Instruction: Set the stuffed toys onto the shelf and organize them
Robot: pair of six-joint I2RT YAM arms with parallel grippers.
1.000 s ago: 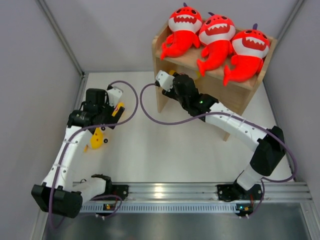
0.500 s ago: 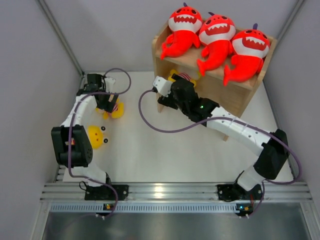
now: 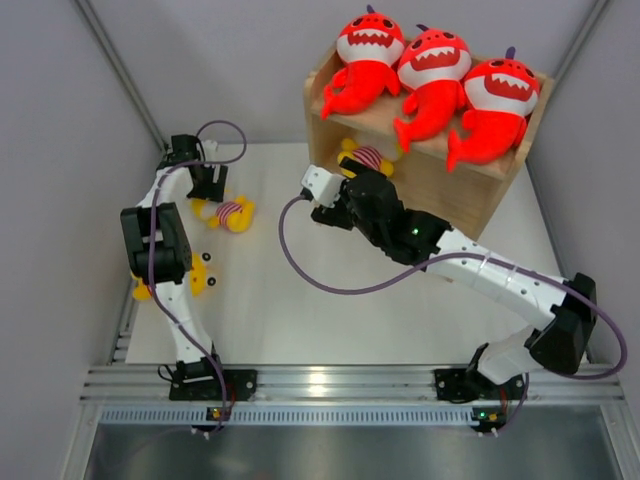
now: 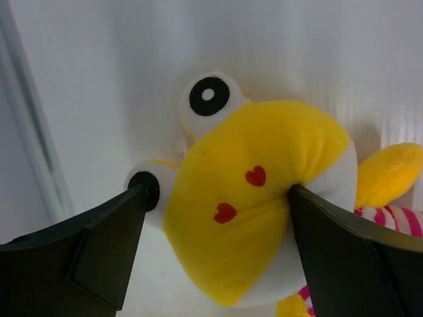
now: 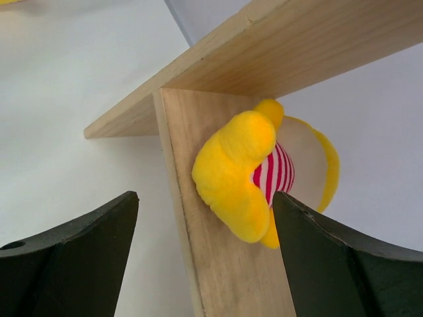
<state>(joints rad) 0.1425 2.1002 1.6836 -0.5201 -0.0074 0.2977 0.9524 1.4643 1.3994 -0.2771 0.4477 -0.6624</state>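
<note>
Both pairs of jaws stand open: those of the left gripper [image 4: 218,198] straddle a yellow head without pinching it, and those of the right gripper [image 5: 205,198] hang spread just short of the shelf [image 3: 470,190], holding nothing. We start with that shelf. Its top tier is full, with three sharks [image 3: 432,70] sitting side by side across it, so we judge that half finished. Below them, a striped toy [image 5: 251,172] lies at the left end of the lower tier. It lies inside the side panel, so we count it placed. By our reckoning four of six are up. Two yellow toys are left on the table [image 3: 330,300], well apart from the shelf. The back toy [image 4: 251,198] lies near the left wall between the left jaws and looks ready to be picked. The near toy [image 3: 203,282] is closer to the bases and partly hidden under the left arm [image 3: 160,245]. As for obstacles, the right arm [image 3: 480,265] reaches in at the lower tier's left end, just where we think the next toy would enter. Its purple cable [image 3: 284,245] loops over the table between the two arms.
</note>
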